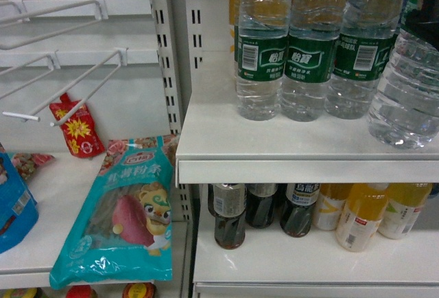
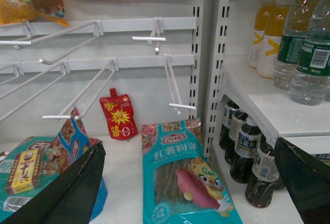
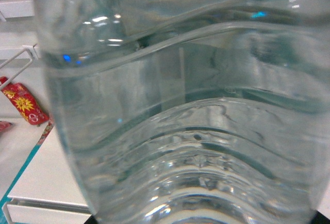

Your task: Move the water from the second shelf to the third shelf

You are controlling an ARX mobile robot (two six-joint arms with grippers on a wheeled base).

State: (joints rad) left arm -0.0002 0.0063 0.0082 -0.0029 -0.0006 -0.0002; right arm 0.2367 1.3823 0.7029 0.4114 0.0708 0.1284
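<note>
Store shelving: white metal shelf [image 1: 274, 143] carrying water bottles, cola [image 1: 228, 215] and orange drinks [image 1: 360, 215] on the level below, peg hooks [image 2: 77, 92] and snack bags [image 1: 123, 215] in the left bay.

Task item: the water bottle [image 1: 406, 85] at the right edge of the head view, foremost in the row and nearer the camera than the three labelled bottles [image 1: 309, 58] beside it. Its base appears to be at or just above the shelf near the front edge; contact cannot be confirmed. It fills the right wrist view.

Orientation: tilted, top leaning to the right in the head view, cap end out of frame above.

Handling, as judged: full, so fairly heavy; thin ribbed wall, likely to flex under a hard squeeze; smooth plastic, may slip. Best taken around the ribbed body below the label, where the ridges give purchase.

Right gripper: only partly visible. Whether it is clamped on the bottle cannot be told, though the bottle pressed against that camera suggests a hold.

Left gripper [image 2: 191, 182]: jaws spread wide, empty, hanging over the left bay.
</note>
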